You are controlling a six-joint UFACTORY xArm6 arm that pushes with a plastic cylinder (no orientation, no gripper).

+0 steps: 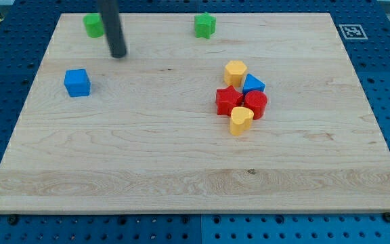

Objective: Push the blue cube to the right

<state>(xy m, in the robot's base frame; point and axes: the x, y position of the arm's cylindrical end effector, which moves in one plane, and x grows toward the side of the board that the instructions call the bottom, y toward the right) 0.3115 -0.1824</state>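
The blue cube (77, 83) sits on the wooden board (147, 149) near its left side. My tip (118, 55) is above and to the right of the blue cube, apart from it. The rod rises from the tip to the view's top edge.
A green block (93, 25) lies at the top left, just left of the rod. A green star-like block (204, 25) lies at the top centre. A cluster right of centre holds a yellow hexagon (235, 71), a blue triangle (253, 84), a red star (228, 100), a red cylinder (256, 104) and a yellow heart (241, 120).
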